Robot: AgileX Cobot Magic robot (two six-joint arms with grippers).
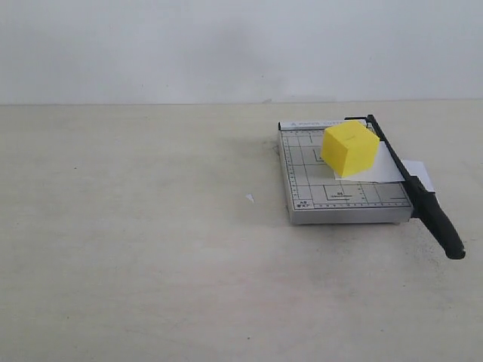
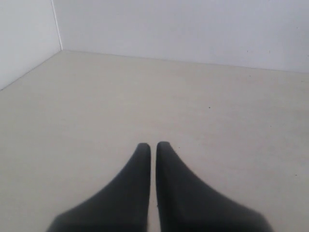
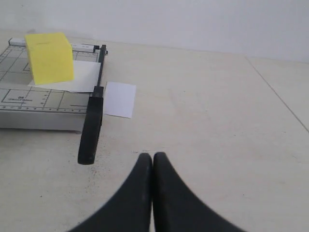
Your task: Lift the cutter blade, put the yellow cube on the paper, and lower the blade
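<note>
The yellow cube (image 1: pixel 349 148) (image 3: pixel 49 58) rests on the white paper (image 1: pixel 389 170) (image 3: pixel 84 77), which lies on the grey gridded trimmer base (image 1: pixel 332 197) (image 3: pixel 29 99). The black cutter blade (image 1: pixel 411 181) (image 3: pixel 93 116) lies lowered along the base's edge, its thick handle (image 1: pixel 441 226) sticking out past the front. A strip of the paper (image 3: pixel 119 99) pokes out beyond the blade. My right gripper (image 3: pixel 153 155) is shut and empty, over bare table a short way from the handle end. My left gripper (image 2: pixel 150 145) is shut on nothing, with none of the task's things in its view. Neither gripper shows in the exterior view.
A tiny white scrap (image 1: pixel 249 197) lies on the beige table (image 1: pixel 136 249) left of the trimmer. A white wall (image 1: pixel 226 45) runs behind the table.
</note>
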